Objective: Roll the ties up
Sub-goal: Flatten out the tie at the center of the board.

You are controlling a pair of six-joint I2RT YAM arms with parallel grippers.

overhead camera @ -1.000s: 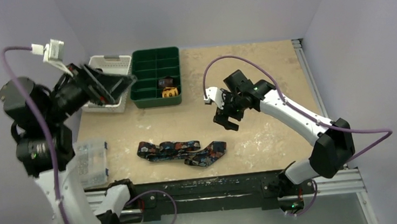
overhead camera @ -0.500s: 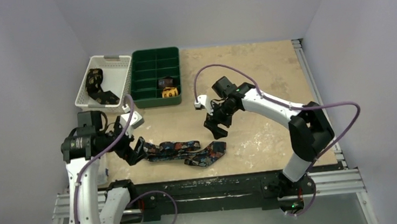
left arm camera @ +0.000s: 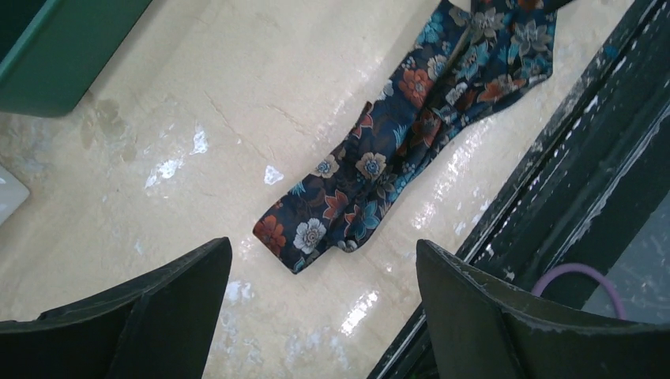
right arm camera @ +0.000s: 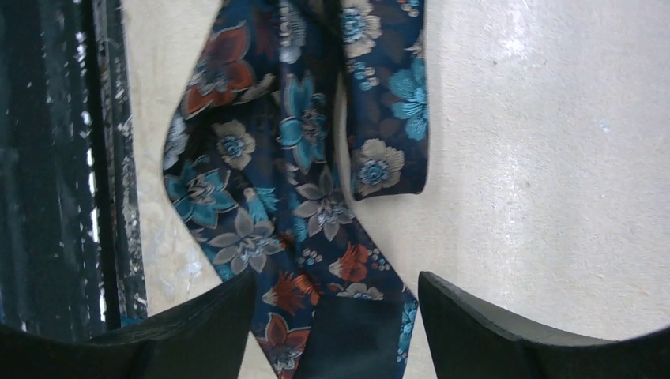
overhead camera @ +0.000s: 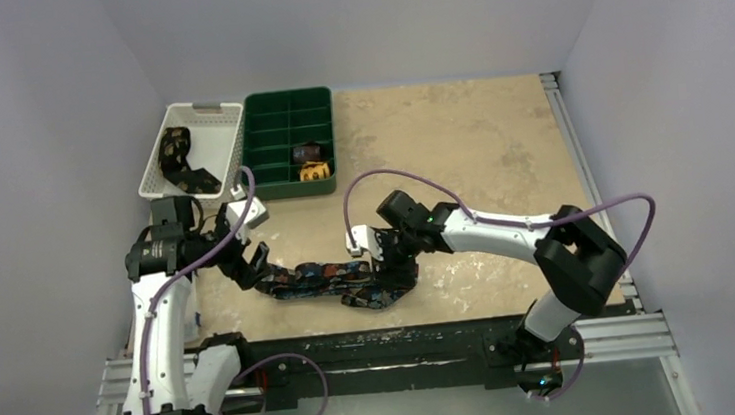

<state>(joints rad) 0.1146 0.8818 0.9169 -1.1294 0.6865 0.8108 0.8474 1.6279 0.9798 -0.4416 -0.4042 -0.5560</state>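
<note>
Pale-walled enclosure, beige stone-look table (overhead camera: 458, 139).

Item: navy floral tie (overhead camera: 335, 279), unrolled, lay flat and loosely folded near the table's front edge, between the two arms.

Left jaws: stood wide apart with nothing between them, hanging over the tie's left end.

Right jaws: likewise spread, over the tie's right end where the fabric doubled across itself. No grip on the cloth could be seen.

Item: green compartment tray (overhead camera: 293, 186), back left of the table, held a yellow-and-black rolled tie (overhead camera: 314, 171) and a darker rolled tie (overhead camera: 307, 153) in its right-hand column.

Item: white slatted basket (overhead camera: 196, 110), just beside the tray's left wall, contained a loose black-and-gold tie (overhead camera: 178, 156).
</note>
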